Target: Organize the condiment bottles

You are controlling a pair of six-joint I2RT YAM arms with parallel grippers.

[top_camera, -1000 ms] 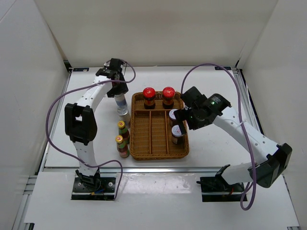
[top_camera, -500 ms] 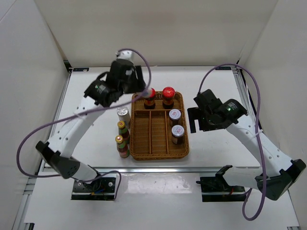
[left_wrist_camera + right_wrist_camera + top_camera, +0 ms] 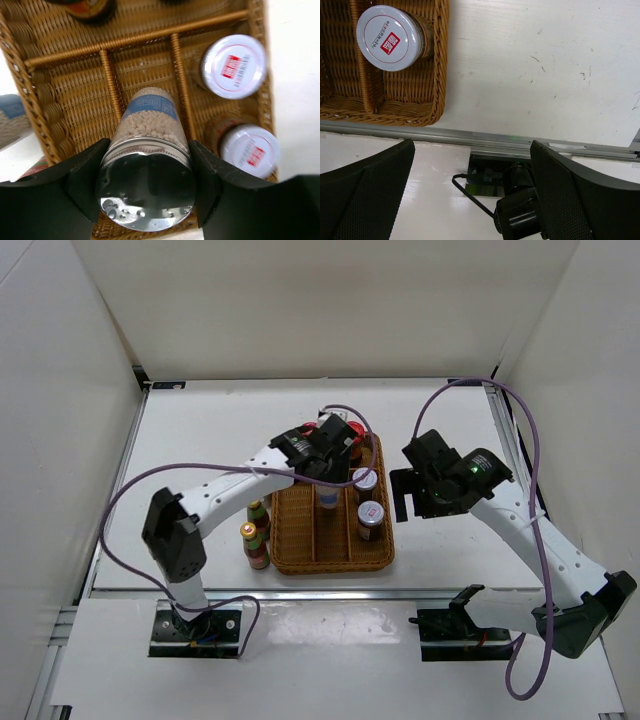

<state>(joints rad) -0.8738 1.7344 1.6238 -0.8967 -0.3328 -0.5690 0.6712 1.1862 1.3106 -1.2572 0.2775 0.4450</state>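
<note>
My left gripper [image 3: 322,462] is shut on a silver-capped bottle [image 3: 145,185] of white granules with a blue label. It holds the bottle upright over the middle compartment of the wicker tray [image 3: 335,565]; the bottle also shows in the top view [image 3: 328,497]. Two grey-capped bottles with red marks [image 3: 365,480] [image 3: 372,512] stand in the tray's right compartment. Two red-capped bottles [image 3: 354,430] at the tray's back are partly hidden by my left wrist. Two slim bottles [image 3: 257,512] [image 3: 254,540] stand left of the tray. My right gripper [image 3: 402,492] is open and empty, right of the tray.
In the left wrist view another blue-labelled bottle [image 3: 10,120] shows at the left edge, outside the tray [image 3: 65,75]. The right wrist view shows one grey cap [image 3: 390,37], the tray's corner [image 3: 395,107] and the table's front rail [image 3: 520,145].
My left arm has swung from left of the tray to over its middle, carrying the silver-capped bottle. My right gripper drew back from the tray's right compartment and then held still.
</note>
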